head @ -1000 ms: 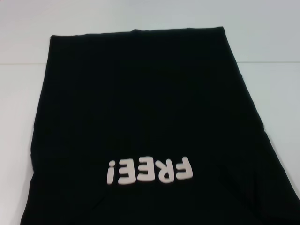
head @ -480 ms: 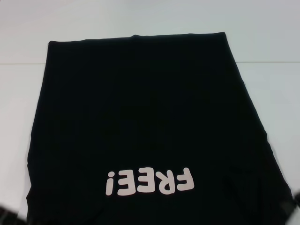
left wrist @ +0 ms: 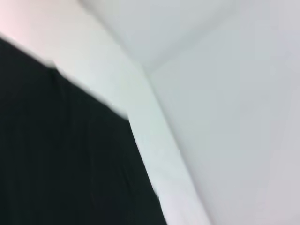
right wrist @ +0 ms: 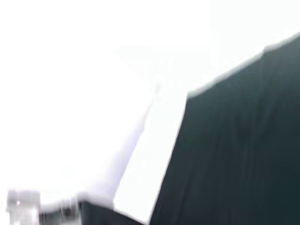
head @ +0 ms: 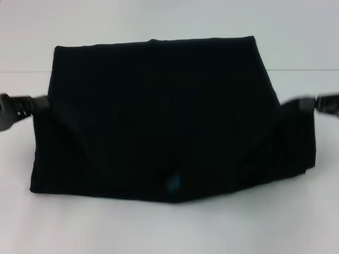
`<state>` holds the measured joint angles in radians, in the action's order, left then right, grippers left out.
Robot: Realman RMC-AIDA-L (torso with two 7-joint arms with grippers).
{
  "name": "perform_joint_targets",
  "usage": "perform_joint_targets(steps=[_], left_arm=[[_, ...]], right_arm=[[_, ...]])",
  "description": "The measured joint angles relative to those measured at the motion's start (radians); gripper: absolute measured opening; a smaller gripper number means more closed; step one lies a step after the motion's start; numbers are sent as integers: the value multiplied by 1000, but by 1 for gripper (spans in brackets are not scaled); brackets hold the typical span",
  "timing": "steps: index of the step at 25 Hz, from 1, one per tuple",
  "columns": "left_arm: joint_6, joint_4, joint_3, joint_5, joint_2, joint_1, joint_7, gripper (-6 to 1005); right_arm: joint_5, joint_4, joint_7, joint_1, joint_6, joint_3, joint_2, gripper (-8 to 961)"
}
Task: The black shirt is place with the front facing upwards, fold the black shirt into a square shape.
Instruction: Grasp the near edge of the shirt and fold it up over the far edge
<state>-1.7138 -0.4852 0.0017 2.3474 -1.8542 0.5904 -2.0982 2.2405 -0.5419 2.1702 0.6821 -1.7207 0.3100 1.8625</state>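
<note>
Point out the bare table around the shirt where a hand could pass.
Bare table runs along the shirt's near edge, and a strip lies beyond its far edge. It is crowded at both sides: the left claw and right claw sit at the shirt's side edges, seemingly holding cloth.

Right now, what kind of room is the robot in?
Probably a robot test lab, though I can't be sure: only a plain white table, a large black cloth T-shirt being folded, and the left gripper and right gripper show.
</note>
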Motion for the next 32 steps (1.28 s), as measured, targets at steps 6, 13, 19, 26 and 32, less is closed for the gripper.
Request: perform_joint_targets(steps=[6, 13, 19, 26, 32], left_arm=[[186, 65, -20, -182, -49, -58, 46, 50], [302, 73, -22, -232, -95, -62, 89, 51], [391, 74, -11, -255, -109, -30, 132, 51], [518, 74, 51, -255, -133, 6, 189, 51], [614, 74, 51, -271, -159, 42, 257, 52]], right_arm=[[-214, 61, -134, -61, 270, -22, 94, 57], [-274, 117, -259, -52, 520, -19, 168, 65], [-270, 142, -308, -21, 655, -9, 171, 72], [-271, 144, -348, 19, 825, 76, 183, 80], [-274, 146, -412, 51, 918, 111, 209, 86]])
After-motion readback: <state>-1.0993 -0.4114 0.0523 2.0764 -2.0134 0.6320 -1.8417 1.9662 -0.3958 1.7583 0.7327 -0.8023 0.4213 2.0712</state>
